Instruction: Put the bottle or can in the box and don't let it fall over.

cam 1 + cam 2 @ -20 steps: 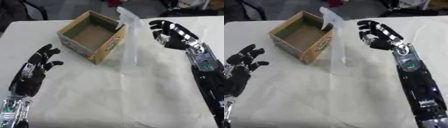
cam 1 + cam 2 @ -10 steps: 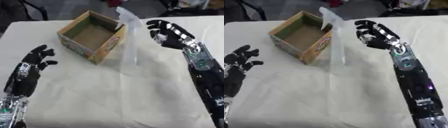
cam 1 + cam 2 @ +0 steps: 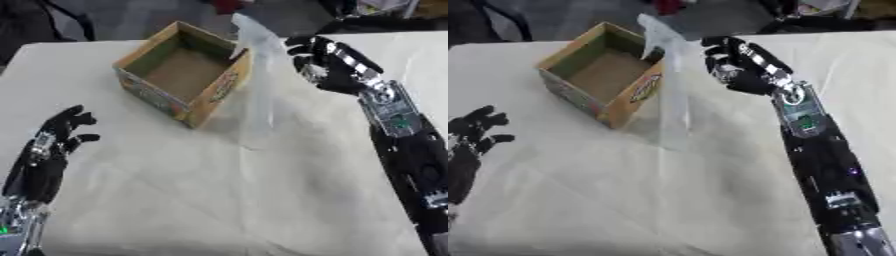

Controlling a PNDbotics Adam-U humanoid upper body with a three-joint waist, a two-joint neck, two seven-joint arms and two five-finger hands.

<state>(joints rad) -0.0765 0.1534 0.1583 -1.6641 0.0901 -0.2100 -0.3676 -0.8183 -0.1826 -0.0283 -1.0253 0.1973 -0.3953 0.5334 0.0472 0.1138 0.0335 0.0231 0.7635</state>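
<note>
Right robot hand [image 3: 328, 67], fingers spread and released, hovers just beside the clear bottle [image 3: 254, 90] standing against the cardboard box [image 3: 184, 72]; left robot hand [image 3: 54, 145] moves open.

Soft, even light (slightly blurred).

The black right hand [image 3: 328, 62] hovers with fingers spread, while the black left hand [image 3: 54, 145] moves open at lower left.
</note>
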